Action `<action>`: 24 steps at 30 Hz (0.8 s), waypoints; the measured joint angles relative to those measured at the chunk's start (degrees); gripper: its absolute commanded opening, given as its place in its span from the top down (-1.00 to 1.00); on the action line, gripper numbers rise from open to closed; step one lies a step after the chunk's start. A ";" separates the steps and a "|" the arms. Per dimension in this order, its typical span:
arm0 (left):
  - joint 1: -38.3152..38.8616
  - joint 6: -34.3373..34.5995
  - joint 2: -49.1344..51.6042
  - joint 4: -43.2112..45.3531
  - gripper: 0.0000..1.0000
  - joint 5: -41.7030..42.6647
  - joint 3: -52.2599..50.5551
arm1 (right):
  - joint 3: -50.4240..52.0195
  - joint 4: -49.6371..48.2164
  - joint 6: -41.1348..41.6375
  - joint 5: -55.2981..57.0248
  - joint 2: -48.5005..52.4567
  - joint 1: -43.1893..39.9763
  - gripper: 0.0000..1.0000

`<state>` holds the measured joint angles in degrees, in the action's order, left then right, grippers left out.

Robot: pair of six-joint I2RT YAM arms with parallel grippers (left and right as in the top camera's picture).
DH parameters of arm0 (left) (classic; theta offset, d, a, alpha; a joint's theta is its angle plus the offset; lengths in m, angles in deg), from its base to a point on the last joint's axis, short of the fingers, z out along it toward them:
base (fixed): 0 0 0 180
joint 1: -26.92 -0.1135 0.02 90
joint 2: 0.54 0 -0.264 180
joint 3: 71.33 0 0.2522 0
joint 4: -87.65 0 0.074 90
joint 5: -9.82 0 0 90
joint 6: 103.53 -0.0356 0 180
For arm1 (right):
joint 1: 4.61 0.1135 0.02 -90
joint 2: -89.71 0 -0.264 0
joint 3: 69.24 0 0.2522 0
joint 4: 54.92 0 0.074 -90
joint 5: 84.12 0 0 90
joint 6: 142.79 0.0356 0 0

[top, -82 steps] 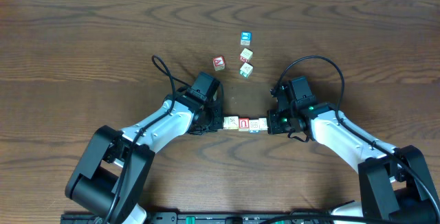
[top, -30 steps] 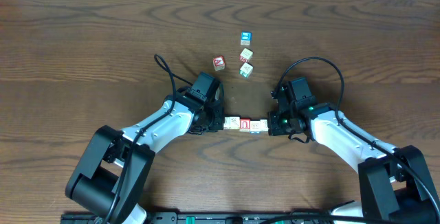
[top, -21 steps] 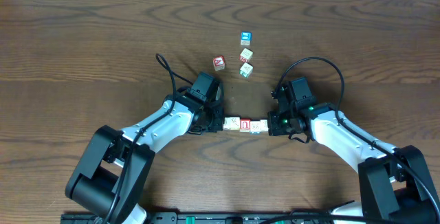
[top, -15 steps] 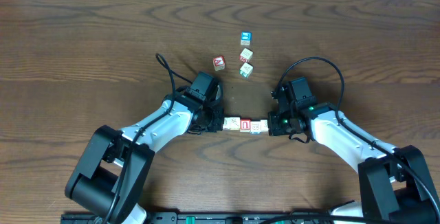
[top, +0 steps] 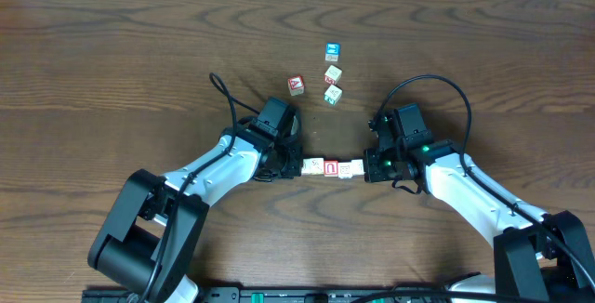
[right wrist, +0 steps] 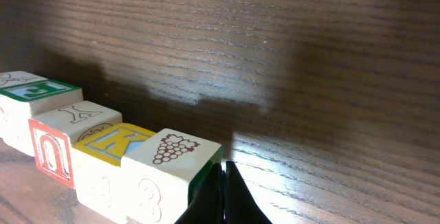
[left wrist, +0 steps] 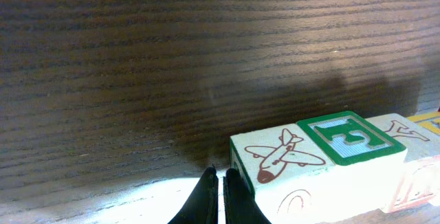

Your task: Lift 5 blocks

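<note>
On the dark wood-grain worktop [top: 112, 52], near its middle in the overhead view, a row of five small wooden alphabet blocks [top: 331, 167] is seen. Its long axis runs left to right between the two arms. The left fingers [top: 295, 166] are set against its left end and the right fingers [top: 365, 166] against its right end. Well apart from the row, on the side away from the robot, four loose cubes are scattered: a red-lettered "A" cube [top: 296, 85], a blue-faced cube [top: 331, 52], a cream cube [top: 333, 74] and a green-edged cube [top: 332, 94].

In the left wrist view, the left fingers [left wrist: 210, 196] are pressed together with nothing between them. Their tips are just at the end face of a cream block with an aeroplane picture [left wrist: 275, 157]. Beside it sits a block with a green-framed letter E on top [left wrist: 347, 138], then a block marked Y [left wrist: 404, 124], and the row runs off to the right. Whether the row is clear of the worktop cannot be told.

In the right wrist view, the right fingers [right wrist: 237, 207] are likewise closed on nothing, their tips at the end of a cream block with a grape picture [right wrist: 180, 152]. From there the row recedes to the left. A yellow-and-blue K block [right wrist: 110, 140] comes next. It is followed by the Y block, which has a red-outlined U on its side, and then by the green E block.
</note>
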<state>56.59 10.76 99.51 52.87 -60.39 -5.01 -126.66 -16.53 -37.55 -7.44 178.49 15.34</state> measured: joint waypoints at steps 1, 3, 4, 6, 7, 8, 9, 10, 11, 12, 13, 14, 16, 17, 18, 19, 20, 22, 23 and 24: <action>0.00 0.37 0.00 0.02 0.85 0.00 0.00 | 0.00 -0.02 0.02 0.00 0.00 0.00 0.97; 0.00 1.11 -0.02 0.02 0.86 0.00 0.00 | 0.00 0.00 0.04 0.00 0.00 0.00 0.98; 0.00 1.25 0.00 0.04 0.85 0.00 0.00 | 0.00 0.02 0.04 0.00 0.00 0.00 0.97; 0.00 1.84 0.00 0.20 0.86 0.00 -0.04 | 0.00 0.28 0.09 -0.02 0.00 0.00 0.97; 0.00 2.14 0.00 0.26 0.85 0.02 -0.04 | 0.00 0.50 0.09 -0.04 0.00 0.00 0.98; 0.00 2.43 0.00 0.28 0.86 0.02 -0.04 | 0.00 0.63 0.15 -0.09 -0.02 0.00 0.98; 0.00 2.54 0.00 0.31 0.86 0.02 -0.04 | 0.00 0.81 0.26 -0.13 -0.02 0.00 0.97; 0.00 2.73 -0.02 0.33 0.86 0.02 -0.04 | 0.00 1.01 0.50 -0.20 -0.02 0.00 0.97; 0.00 2.80 0.00 0.35 0.85 0.02 -0.04 | 0.00 1.09 0.70 -0.22 0.00 0.00 0.97; 0.00 2.86 0.00 0.39 0.86 0.02 -0.04 | 0.00 1.11 0.87 -0.22 -0.02 0.00 0.97; 0.00 2.91 0.00 0.39 0.86 0.02 -0.04 | 0.00 1.11 0.94 -0.22 -0.02 0.00 0.98; 0.00 2.91 -0.02 0.42 0.85 0.02 -0.04 | 0.00 1.11 1.09 -0.22 -0.02 0.00 0.97; 0.00 2.91 0.00 0.44 0.85 0.04 -0.04 | 0.00 1.14 1.31 0.00 -0.02 0.00 0.97; 0.00 2.91 0.00 0.46 0.85 0.11 -0.04 | 0.00 1.14 1.55 0.17 -0.02 0.00 0.95; 0.00 2.91 0.00 0.48 0.86 0.28 -0.04 | 0.00 1.25 1.73 0.42 -0.02 0.00 0.95; 0.00 2.91 0.00 0.48 0.86 0.46 -0.04 | 0.00 1.36 1.79 0.70 -0.02 0.00 0.95; 0.00 2.91 0.00 0.48 0.85 0.72 -0.04 | 0.00 1.57 1.97 1.05 -0.02 0.00 0.96; 0.02 2.89 0.00 0.28 0.86 1.14 -0.04 | 0.00 2.16 2.19 1.66 -0.02 0.00 0.97; 0.07 2.89 0.00 0.13 0.86 1.33 -0.04 | 0.00 2.43 2.21 1.81 -0.02 0.02 0.97; 0.15 2.84 0.00 -0.17 0.86 1.42 -0.04 | 0.00 2.64 2.27 1.99 -0.02 0.02 0.97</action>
<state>56.74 13.60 99.51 52.69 -58.97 -5.05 -126.66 -13.89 -35.27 -5.45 178.46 15.36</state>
